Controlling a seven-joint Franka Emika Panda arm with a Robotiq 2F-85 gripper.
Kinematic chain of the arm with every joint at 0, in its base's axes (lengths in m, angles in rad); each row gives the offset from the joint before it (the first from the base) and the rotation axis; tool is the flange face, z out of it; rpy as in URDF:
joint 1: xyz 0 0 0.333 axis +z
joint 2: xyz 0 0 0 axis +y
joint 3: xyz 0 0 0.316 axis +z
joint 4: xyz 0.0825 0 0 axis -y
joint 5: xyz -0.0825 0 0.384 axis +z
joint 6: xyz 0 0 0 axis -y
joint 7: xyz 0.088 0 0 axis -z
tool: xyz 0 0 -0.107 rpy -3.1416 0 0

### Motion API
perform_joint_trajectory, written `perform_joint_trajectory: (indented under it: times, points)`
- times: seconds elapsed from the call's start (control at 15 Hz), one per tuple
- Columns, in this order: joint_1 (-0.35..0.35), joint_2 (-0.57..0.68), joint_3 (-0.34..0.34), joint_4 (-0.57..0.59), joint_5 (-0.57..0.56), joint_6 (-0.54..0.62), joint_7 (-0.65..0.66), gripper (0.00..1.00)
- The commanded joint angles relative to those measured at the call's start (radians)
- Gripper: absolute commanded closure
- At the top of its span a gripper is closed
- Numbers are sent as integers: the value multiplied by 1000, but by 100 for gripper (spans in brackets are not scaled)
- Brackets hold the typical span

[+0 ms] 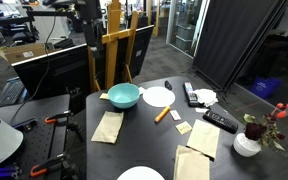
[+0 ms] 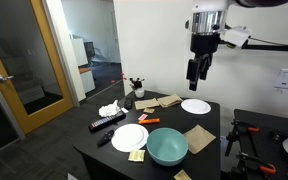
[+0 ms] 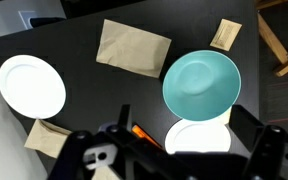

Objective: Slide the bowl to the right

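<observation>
The teal bowl (image 1: 124, 95) stands on the black table (image 1: 84, 135), also seen in an exterior view (image 2: 167, 146) near the front edge. In the wrist view the bowl (image 3: 201, 85) lies right of centre, far below. My gripper (image 2: 197, 70) hangs high above the table, clear of everything. Its two fingers frame the bottom of the wrist view (image 3: 184, 125), spread wide with nothing between them, so it is open and empty.
A white plate (image 3: 197, 137) sits right beside the bowl, with another (image 3: 31, 85) further off. Brown napkins (image 3: 132, 46), an orange-handled tool (image 1: 163, 114), remotes (image 1: 220, 121) and a flower vase (image 1: 247, 143) share the table. A wooden easel (image 1: 114, 45) stands behind it.
</observation>
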Motion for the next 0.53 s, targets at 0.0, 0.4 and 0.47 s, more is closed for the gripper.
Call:
perform_joint_trajectory:
  times: [0.0, 0.4, 0.47]
  points:
    - [14, 98, -27, -50, 30, 157, -6, 0]
    - [15, 303, -46, -63, 13, 397, -32, 0]
    - [15, 343, -53, -56, 10, 434, -41, 0]
